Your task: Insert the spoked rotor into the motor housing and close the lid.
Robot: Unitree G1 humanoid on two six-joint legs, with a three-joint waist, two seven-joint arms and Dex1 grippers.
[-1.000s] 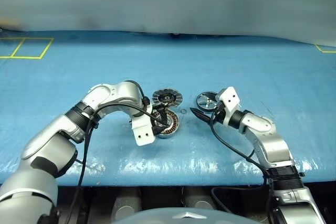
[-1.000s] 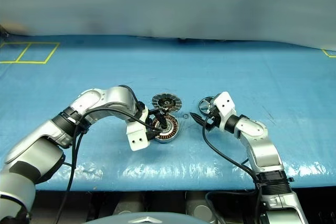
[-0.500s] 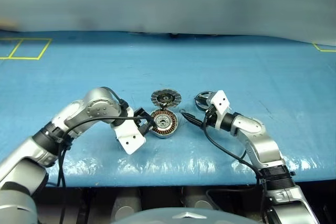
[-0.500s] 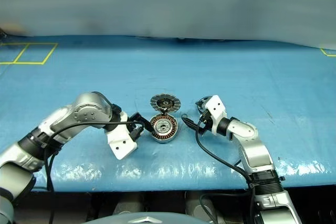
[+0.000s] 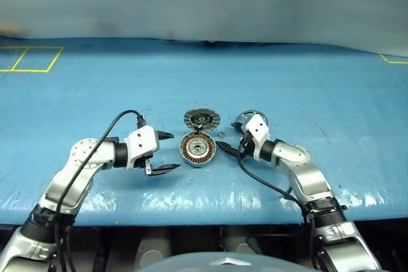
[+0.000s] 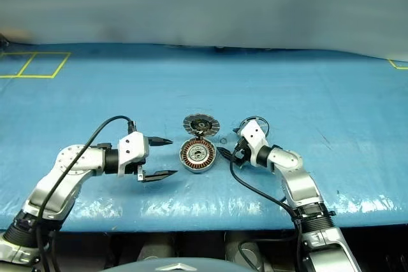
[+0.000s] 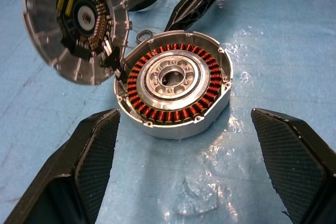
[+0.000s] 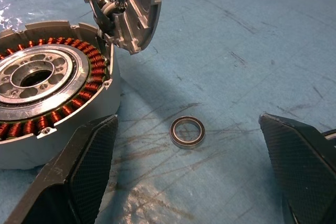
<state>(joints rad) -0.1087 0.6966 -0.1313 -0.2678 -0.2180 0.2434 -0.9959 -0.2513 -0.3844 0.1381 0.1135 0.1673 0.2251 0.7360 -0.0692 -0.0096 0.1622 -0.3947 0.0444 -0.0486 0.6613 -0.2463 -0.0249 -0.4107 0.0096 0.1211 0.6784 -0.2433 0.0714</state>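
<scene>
Motor housing (image 5: 197, 149) flat on blue table (image 5: 331, 93), copper windings up, silver hub inside. Lid (image 5: 202, 118) flipped up at far edge, hinged on, segmented inside facing me. My left fingers (image 5: 167, 151) spread wide, released, just left of housing, holding nothing. Right fingers (image 5: 226, 148) also splayed, empty, tips just beside housing's right rim. Spoked rotor (image 5: 245, 119) on table behind my right wrist, partly hidden. Small loose ring (image 8: 187, 131) on table between right fingers, near housing.

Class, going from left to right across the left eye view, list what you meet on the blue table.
Left pincer → motor housing → right pincer
</scene>
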